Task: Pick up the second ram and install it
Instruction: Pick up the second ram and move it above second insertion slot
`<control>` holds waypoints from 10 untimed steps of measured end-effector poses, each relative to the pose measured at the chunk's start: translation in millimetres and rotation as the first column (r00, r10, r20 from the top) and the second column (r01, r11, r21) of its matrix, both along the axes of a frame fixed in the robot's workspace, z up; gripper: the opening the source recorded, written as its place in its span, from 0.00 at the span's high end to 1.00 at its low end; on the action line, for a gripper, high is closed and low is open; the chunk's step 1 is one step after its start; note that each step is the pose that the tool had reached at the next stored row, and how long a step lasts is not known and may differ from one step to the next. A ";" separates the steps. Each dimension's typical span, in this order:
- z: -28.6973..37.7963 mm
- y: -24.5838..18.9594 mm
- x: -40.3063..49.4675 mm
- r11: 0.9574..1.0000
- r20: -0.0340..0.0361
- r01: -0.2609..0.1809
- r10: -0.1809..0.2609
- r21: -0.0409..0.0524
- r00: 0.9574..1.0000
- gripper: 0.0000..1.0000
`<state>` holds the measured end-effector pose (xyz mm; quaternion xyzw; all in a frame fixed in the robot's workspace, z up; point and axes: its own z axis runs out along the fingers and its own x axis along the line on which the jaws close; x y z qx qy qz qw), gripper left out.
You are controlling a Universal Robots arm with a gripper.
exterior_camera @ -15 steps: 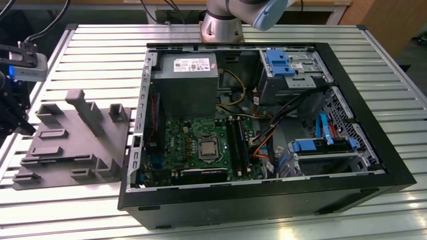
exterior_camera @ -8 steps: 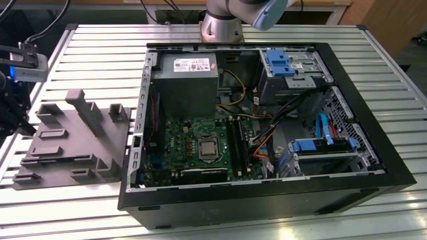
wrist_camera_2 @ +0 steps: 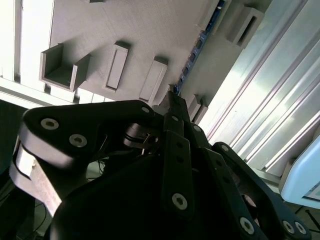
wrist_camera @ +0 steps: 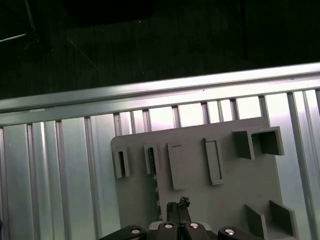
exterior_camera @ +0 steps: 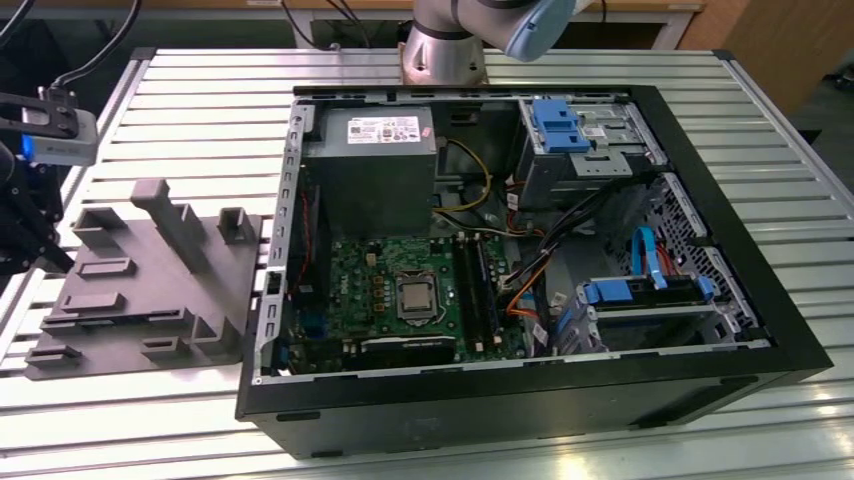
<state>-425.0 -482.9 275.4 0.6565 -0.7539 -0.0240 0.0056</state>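
You see the grey moulded tray (wrist_camera: 235,190) lying on the ribbed aluminium table (wrist_camera: 60,170), close to the table's bright edge rail (wrist_camera: 150,91). Beyond the rail everything is dark. Upright pieces stand in a row along the tray's side nearest that rail: two narrow slotted posts (wrist_camera: 121,162), two longer flat blocks (wrist_camera: 213,160) and a squared open-sided bracket (wrist_camera: 257,142). The second ram (wrist_camera: 155,187) shows as a thin dark strip standing on edge, one end at the slotted post nearer the blocks. The gripper (wrist_camera: 177,206) hangs over the tray just beside that strip, its tips drawn together with barely a slit between them. It does not touch the strip.
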 end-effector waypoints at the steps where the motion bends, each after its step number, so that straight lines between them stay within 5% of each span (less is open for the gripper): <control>1: -0.4 0.0 0.0 1.000 0.000 -0.001 0.001 0.000 1.000 0.89; 10: -3.4 0.0 0.0 1.000 0.000 -0.010 0.010 0.000 1.000 0.89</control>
